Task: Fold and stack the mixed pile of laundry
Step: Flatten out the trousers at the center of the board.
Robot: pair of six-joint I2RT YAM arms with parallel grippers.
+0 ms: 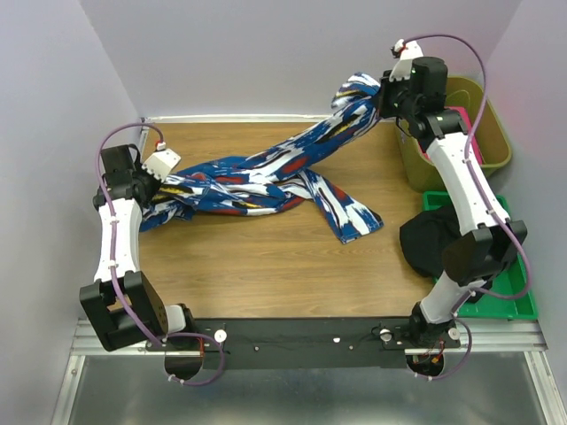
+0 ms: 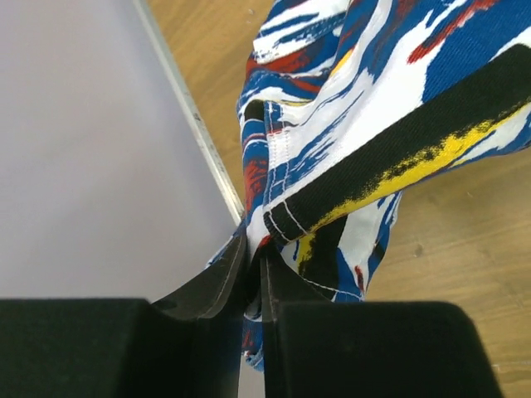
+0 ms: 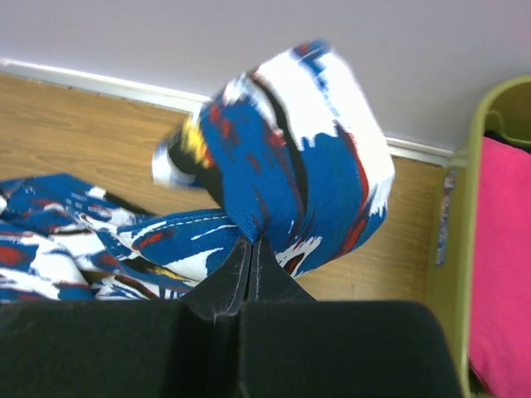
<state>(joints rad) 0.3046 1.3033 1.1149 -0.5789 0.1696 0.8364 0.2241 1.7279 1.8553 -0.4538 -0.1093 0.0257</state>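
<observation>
Black garment point(image 1: 430, 241) lies bunched at the near right, on the left end of a green tray point(image 1: 518, 303). The right arm's elbow crosses in front of part of it, and neither tool touches it. Just left of it, one loose end of the blue cloth point(image 1: 266, 173) lies spread flat on the wood tabletop point(image 1: 266, 274), its white, red and black blotches facing up.

Farther in, the cloth runs as a long twisted band across the tabletop from the left side to the far right corner. The left tool point(image 2: 255, 259) sits at the band's left end, close to the left wall. Its fingers are pressed together on a stitched hem of the cloth, and folds bunch just beyond the tips.

At the far right the right tool point(image 3: 251, 249) is clamped on the other end. The fabric loops over its fingertips and is held up in front of the far wall, so the band rises from the tabletop toward it. Just right of this tool stands an olive bin point(image 1: 498, 158) with a folded pink cloth point(image 3: 502, 265) inside
</observation>
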